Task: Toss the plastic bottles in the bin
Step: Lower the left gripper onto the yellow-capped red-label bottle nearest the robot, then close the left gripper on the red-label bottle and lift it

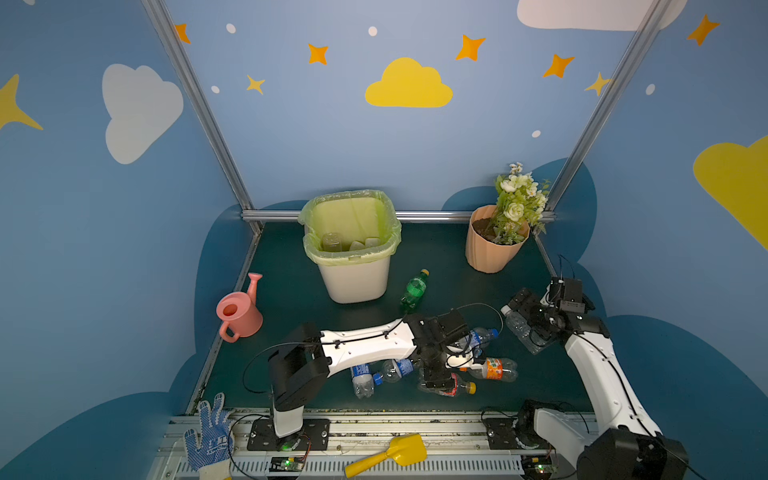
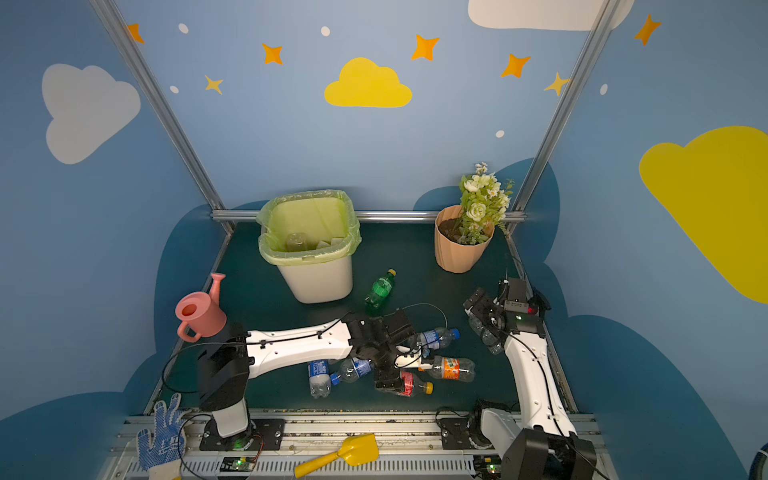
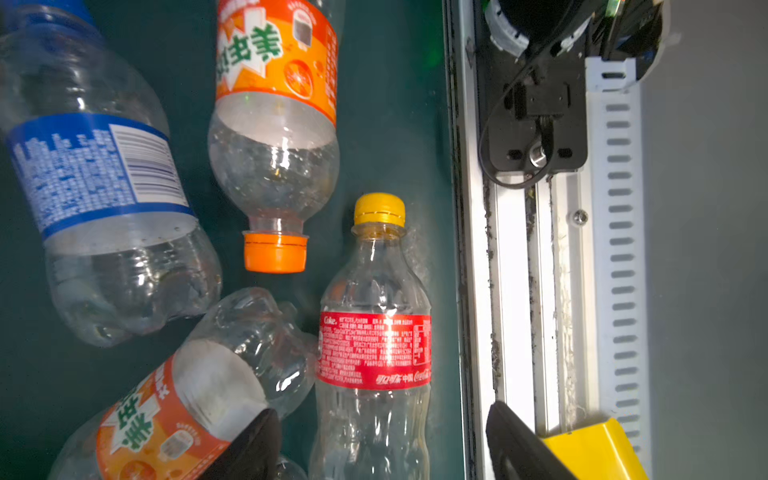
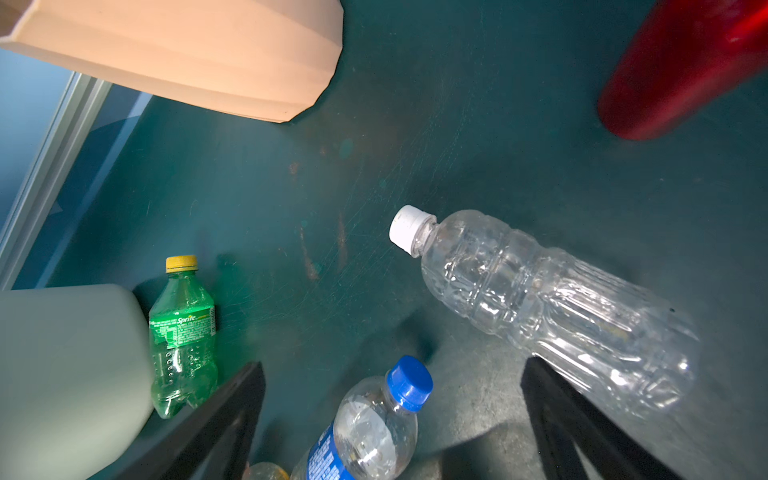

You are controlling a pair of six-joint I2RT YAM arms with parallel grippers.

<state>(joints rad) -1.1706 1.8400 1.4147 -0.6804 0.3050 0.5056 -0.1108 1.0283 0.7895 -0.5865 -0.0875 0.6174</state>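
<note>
Bottles (image 1: 494,369) lie scattered — bin (image 1: 357,278) (green-lined) upright.

Bare surface (image 1: 449,249) lies open between the bin (image 1: 357,278) and flower pot (image 1: 486,253), save one green bottle (image 1: 415,289); clustered bottles (image 1: 496,369) crowd the front edge.

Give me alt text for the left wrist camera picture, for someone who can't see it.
A red-label bottle with a yellow cap lies on the green table, between the open fingers of the left tool. Beside it lie two orange-label bottles and a blue-label bottle; a metal rail and a yellow scoop lie past the table edge.
</note>
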